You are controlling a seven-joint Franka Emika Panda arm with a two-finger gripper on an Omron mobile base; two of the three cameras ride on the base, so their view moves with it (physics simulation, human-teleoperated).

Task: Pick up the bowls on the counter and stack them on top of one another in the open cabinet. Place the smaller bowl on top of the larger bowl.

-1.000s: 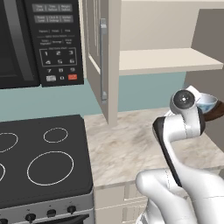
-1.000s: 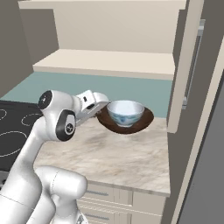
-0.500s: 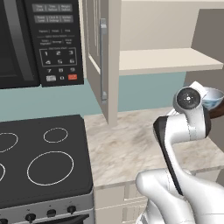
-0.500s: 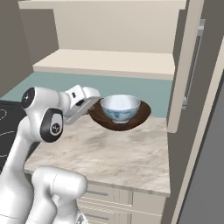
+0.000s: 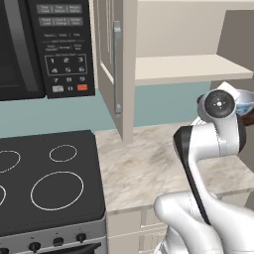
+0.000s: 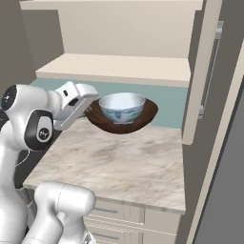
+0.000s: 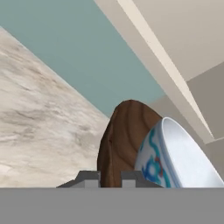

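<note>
I have lifted both bowls higher. My gripper is clamped on the brown bowl, with the small blue bowl inside, so both reach the cabinet shelf together.

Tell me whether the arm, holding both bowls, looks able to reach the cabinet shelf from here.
Probably yes. The gripper holds the larger bowl by its rim, the smaller bowl nested inside, just below the shelf. The cabinet door stands open aside, leaving the way free.
</note>
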